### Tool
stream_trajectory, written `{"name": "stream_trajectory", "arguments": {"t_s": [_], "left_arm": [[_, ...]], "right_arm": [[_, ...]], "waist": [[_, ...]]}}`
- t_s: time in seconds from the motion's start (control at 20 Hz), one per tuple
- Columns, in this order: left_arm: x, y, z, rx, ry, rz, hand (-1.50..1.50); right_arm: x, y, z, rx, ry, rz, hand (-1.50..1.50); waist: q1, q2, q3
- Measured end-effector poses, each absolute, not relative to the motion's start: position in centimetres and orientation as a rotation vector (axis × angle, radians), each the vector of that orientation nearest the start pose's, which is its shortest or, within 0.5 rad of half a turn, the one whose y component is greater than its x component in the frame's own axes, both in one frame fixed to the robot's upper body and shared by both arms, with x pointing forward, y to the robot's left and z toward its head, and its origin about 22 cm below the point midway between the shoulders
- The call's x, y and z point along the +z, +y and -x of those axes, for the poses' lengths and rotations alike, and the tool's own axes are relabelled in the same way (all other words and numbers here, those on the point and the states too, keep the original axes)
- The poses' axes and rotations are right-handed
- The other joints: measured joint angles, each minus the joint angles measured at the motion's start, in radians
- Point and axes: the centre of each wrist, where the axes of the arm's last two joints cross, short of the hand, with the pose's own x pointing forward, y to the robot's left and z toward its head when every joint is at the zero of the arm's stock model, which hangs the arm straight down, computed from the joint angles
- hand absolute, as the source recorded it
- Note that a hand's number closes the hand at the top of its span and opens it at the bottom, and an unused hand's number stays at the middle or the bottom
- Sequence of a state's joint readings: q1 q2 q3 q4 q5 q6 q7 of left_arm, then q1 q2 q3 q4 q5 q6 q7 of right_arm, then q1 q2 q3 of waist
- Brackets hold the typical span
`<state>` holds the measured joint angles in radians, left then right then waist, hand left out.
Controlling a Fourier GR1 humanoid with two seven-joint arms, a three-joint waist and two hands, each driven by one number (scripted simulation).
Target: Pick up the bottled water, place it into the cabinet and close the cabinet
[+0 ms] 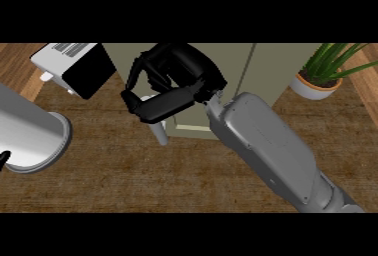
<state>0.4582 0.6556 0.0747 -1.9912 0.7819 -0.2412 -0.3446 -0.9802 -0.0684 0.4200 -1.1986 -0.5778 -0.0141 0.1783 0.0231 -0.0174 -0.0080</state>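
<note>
My right hand (171,84) is raised in front of the beige cabinet (236,65) at the back of the counter, its fingers and thumb curled. A pale, narrow cabinet door handle sticks out below the hand, and another bit of it shows between the fingers; the hand hides the rest. The grey right forearm (269,150) runs up from the lower right. At the left edge a grey-white cylinder stands on the counter, and only a black sliver of the left hand (3,161) shows. I cannot tell how the cabinet door stands behind the hand.
A white appliance with a black face (77,67) stands at the back left. A green plant in a white pot (317,82) sits to the right of the cabinet. Brown wooden counter (148,180) spreads in front.
</note>
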Motion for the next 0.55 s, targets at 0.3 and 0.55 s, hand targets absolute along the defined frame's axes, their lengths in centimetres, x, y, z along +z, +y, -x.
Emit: {"name": "stream_trajectory", "arguments": {"t_s": [0.3, 0.55], "left_arm": [[9.22, 35.39, -14.1, -0.057, -1.874, 0.344, -1.5], [9.18, 35.03, -14.3, -0.062, -1.872, 0.351, -1.5]], "right_arm": [[17.86, -3.33, -36.19, 0.578, -1.646, -0.7, -1.5], [17.73, -3.45, -36.47, 0.594, -1.679, -0.688, -1.5]], "waist": [[0.009, -0.005, -0.004], [0.012, -0.005, -0.008]]}}
